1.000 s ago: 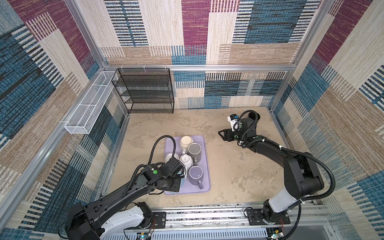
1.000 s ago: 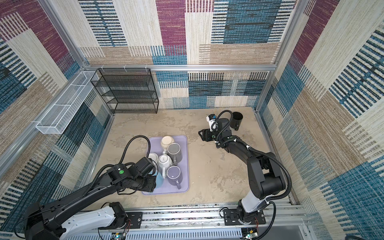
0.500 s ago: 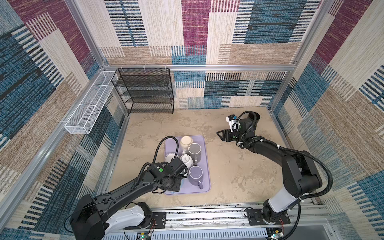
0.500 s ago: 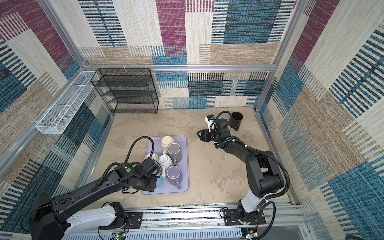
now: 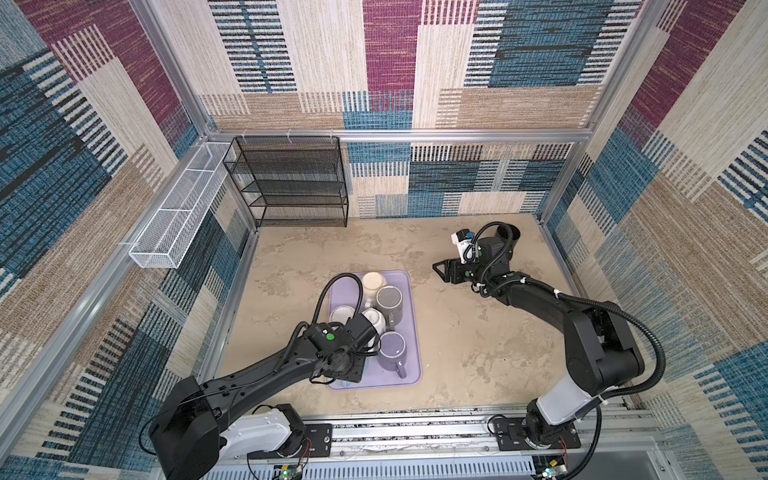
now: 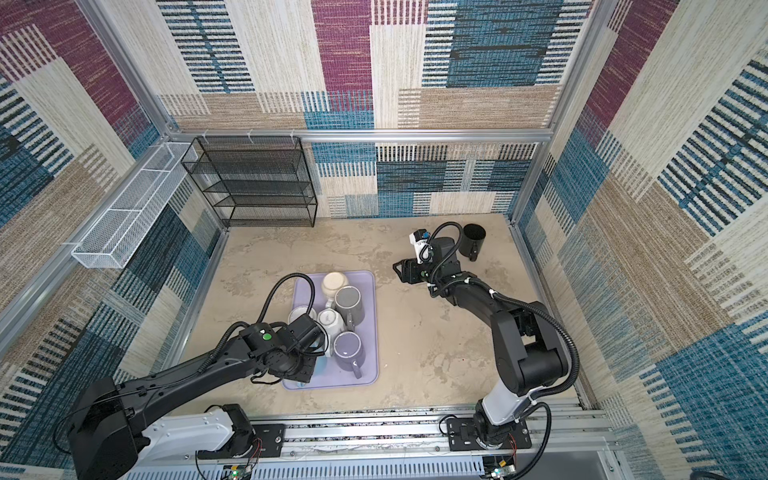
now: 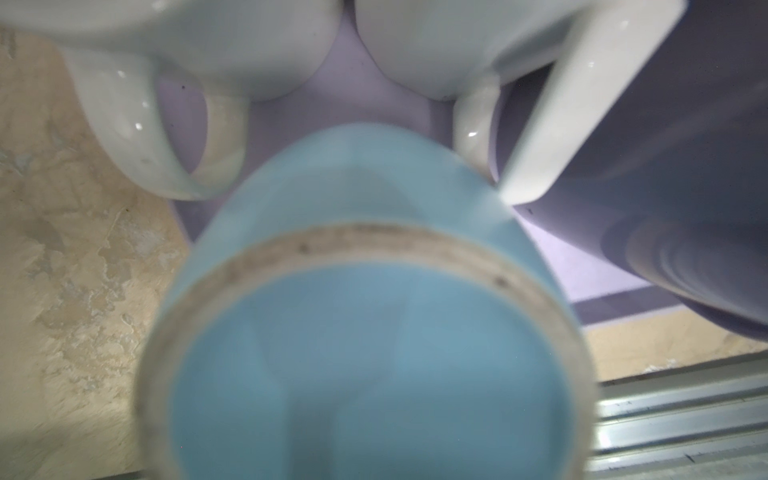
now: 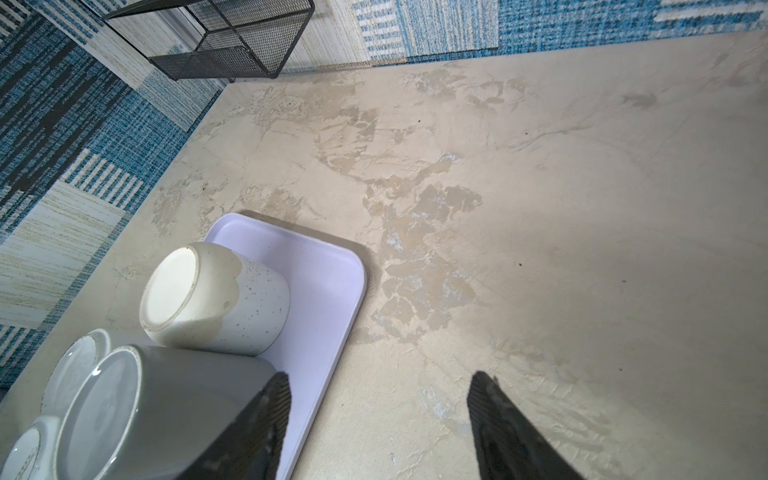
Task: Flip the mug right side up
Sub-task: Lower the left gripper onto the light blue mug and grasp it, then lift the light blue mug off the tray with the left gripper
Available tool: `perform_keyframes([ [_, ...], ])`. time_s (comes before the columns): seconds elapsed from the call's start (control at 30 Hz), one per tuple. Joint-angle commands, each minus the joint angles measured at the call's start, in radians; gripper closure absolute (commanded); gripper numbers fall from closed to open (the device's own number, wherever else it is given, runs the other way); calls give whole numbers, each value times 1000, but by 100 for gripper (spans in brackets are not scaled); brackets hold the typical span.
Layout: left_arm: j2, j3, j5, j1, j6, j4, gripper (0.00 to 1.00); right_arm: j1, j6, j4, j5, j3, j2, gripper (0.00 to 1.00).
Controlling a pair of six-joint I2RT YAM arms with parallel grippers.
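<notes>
My left arm [image 5: 257, 374], right arm [image 5: 540, 299]: matte black links, white base housings [image 5: 257, 432]. I note green dot [image 5: 329, 336] near left wrist, ribbed black cable loops [image 5: 344, 275], white camera module [image 5: 460, 243] on right.

Lavender tray [image 5: 410, 320] of mugs [image 5: 389, 300], seen from above.
My left arm [image 5: 257, 374] overhangs its near corner; my right gripper [image 5: 437, 269] hangs over the table [image 5: 457, 353].
</notes>
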Motion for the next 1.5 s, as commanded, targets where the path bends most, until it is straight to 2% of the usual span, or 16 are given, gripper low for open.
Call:
perform_keyframes([
  [0.0,5,-1,-15,1,17,3,53,2,-5,10,13,7,-3,30],
  [0.13,10,1,-19,1,17,4,58,1,-5,9,11,7,-6,30],
  [0.47,19,2,-13,1,16,1,65,2,-11,-2,11,7,-13,30],
  [0.87,29,11,-20,1,14,-10,68,3,-14,-4,8,-1,-16,30],
  [1.47,30,12,-32,0,4,-19,78,21,-30,-9,12,-11,-28,29],
])
